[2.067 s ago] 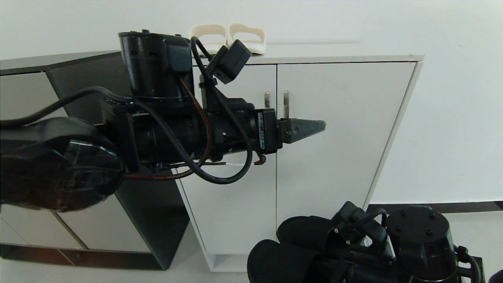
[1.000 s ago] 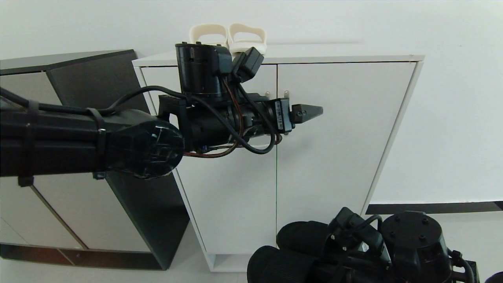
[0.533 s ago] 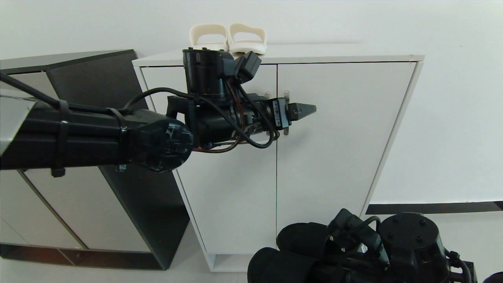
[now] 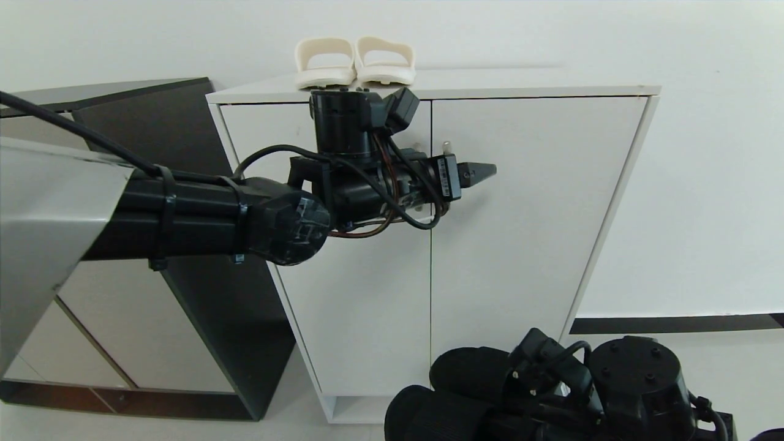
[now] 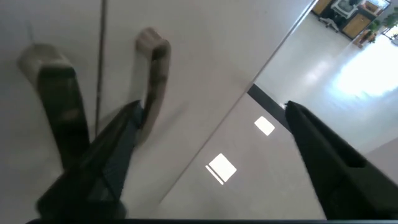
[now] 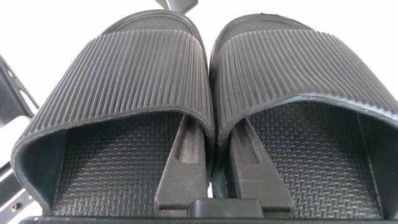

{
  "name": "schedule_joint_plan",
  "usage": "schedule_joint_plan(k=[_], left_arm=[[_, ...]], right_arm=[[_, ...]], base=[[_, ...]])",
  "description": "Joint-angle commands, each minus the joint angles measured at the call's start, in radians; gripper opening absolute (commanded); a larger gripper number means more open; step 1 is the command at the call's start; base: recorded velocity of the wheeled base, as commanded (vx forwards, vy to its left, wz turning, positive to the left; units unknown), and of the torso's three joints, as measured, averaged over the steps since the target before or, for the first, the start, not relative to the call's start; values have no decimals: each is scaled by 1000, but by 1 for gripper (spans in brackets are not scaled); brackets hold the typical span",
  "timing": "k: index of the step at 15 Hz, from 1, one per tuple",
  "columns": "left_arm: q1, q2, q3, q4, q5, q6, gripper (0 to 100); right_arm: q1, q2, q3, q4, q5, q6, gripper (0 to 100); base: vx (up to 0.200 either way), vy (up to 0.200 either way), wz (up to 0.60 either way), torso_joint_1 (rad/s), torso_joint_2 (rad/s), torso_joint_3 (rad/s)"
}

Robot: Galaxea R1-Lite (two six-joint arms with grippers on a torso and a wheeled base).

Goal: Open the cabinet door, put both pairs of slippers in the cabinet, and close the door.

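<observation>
The white cabinet (image 4: 520, 81) stands on the pale floor (image 4: 735, 358), just beside a dark cabinet (image 4: 236, 331); on its top, toward the left end, lies a cream pair of slippers (image 4: 355, 61), side by side.

White cabinet (image 4: 527, 214): smooth matt white panels, painted or laminated board, centre of the head view.
Door handles (image 5: 154, 68): brushed metal with a dull sheen.
Cream slippers (image 4: 355, 56): smooth matt moulded foam or rubber, upper centre, on the cabinet top.
Black slippers (image 6: 143, 81): matt rubbery material; straps finely ribbed, footbeds pebbled.
Left gripper (image 4: 484, 173): matt black, hard; plastic or metal, cannot tell.
Dark cabinet (image 4: 184, 135): matt dark side panel, smooth grey fronts, left of the frame.
Floor (image 5: 261, 168): polished, mirroring bright light patches.
</observation>
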Motion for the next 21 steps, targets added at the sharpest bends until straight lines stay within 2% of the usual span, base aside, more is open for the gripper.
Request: schedule_joint_plan(k=[1, 3, 6, 8, 12, 15, 18, 21], left_arm=[[-1, 11, -6, 0, -1, 0, 0], [-1, 2, 2, 2, -1, -1, 0], [-18, -32, 71, -1, -2, -1, 0], [-34, -79, 151, -12, -2, 0, 0], [-89, -214, 364, -124, -1, 2, 0], [-121, -326, 473, -127, -1, 5, 0], [-126, -403, 511, -103, -1, 3, 0], [-54, -351, 447, -89, -5, -3, 0]], right_arm=[[0, 12, 14, -7, 3, -2, 0], [0, 1, 26, -9, 36, -12, 0], [0, -42, 54, -9, 102, -25, 0], [0, -69, 77, -9, 136, -41, 0], [0, -97, 94, -7, 181, -64, 0], [0, -97, 94, -7, 181, -64, 0], [0, -92, 92, -7, 181, -64, 0], [2, -91, 92, -7, 181, -66, 0]], base=[[0, 0, 0, 0, 0, 0], [0, 0, 0, 0, 0, 0], [0, 0, 0, 0, 0, 0], [0, 0, 0, 0, 0, 0], [0, 0, 0, 0, 0, 0], [0, 0, 0, 0, 0, 0], [0, 0, 0, 0, 0, 0], [0, 0, 0, 0, 0, 0]])
